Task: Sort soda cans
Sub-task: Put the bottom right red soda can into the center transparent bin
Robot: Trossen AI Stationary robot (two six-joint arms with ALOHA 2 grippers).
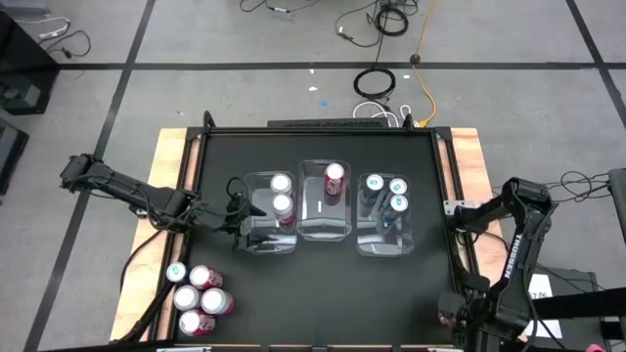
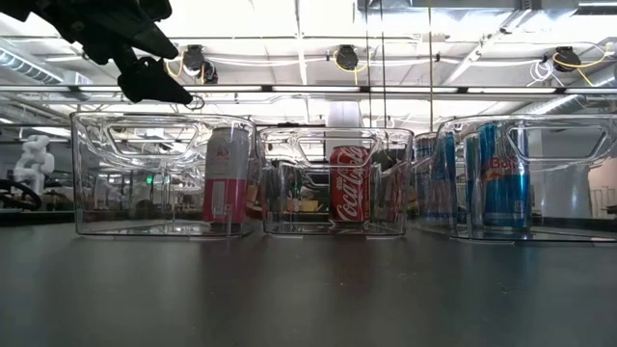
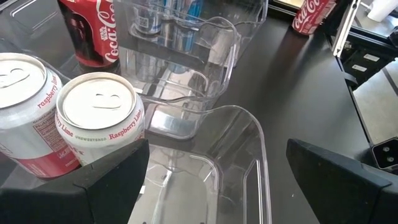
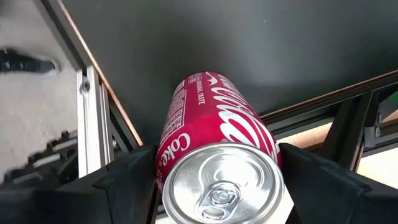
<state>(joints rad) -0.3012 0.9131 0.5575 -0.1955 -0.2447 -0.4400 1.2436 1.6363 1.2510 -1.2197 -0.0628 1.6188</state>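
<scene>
Three clear bins stand side by side mid-table. The left bin (image 1: 259,238) holds two white Raspberry Lime cans (image 3: 99,118), the middle bin (image 1: 323,227) a red Coke can (image 2: 349,186), and the right bin (image 1: 383,244) three teal-blue cans (image 1: 389,194). My left gripper (image 1: 238,210) hangs open over the left bin's bare half (image 3: 205,180), beside the two white cans, touching nothing. At the table's near right corner my right gripper (image 1: 450,318) points down, shut on another red Coke can (image 4: 217,137). My right gripper pinches the red Coke can by its round side wall just below the silver top (image 4: 180,146), one finger on each side. The fingers (image 4: 121,183) come from above, pointing down. The can stands upright, top toward the wrist; whether its base is on the table does not show.
Several loose cans (image 1: 201,293) stand in a cluster at the table's near left corner. A metal rail (image 4: 93,118) and a wooden border run along the table's right edge, close to the held can. Bare black tabletop (image 1: 333,303) lies between the bins and the near edge.
</scene>
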